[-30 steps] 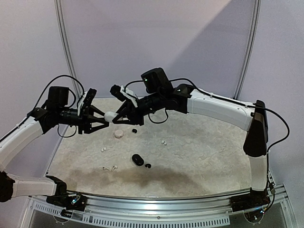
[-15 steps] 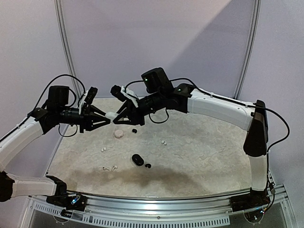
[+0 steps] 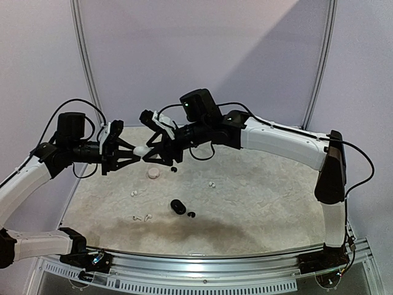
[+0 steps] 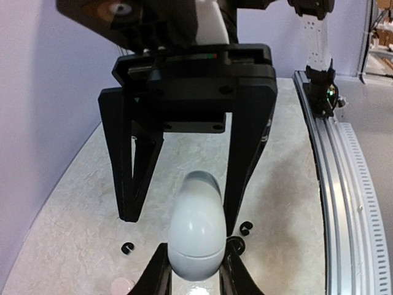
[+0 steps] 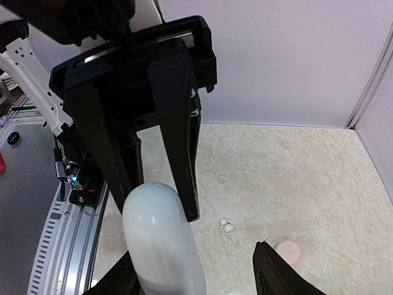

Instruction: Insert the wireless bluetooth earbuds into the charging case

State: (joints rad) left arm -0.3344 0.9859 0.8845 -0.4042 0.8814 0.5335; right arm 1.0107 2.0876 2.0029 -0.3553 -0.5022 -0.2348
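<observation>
Our left tool (image 4: 195,258) is pinching the lower end of a white charging case (image 4: 196,230), an egg-shaped shell with a seam across it, held in the air above the far left part of the worktop (image 3: 264,209). Facing it nose to nose, our right tool (image 5: 193,251) stands spread. Its two black fingers (image 4: 245,153) flank the free end of the case, and there is a clear gap on at least one side.

We see the earbuds lying loose on the worktop, well below the case:
- One black bud (image 3: 174,169) lies just beneath the two tools.
- A white pair (image 3: 212,184) sits to its right.
- Another white pair (image 3: 134,193) lies further left.
- Two more white ones (image 3: 142,217) lie near the front left.
- A second black bud (image 3: 191,214) lies just beside a black case (image 3: 178,206).

A pale round case (image 3: 153,174) lies under the tools, close to the first black bud. We cannot tell whether it is open.

Both arms reach across the back of the worktop, and the right arm spans most of its width. A lilac wall (image 3: 202,55) closes the back, and a ribbed metal rail (image 3: 202,264) runs along the near edge.
</observation>
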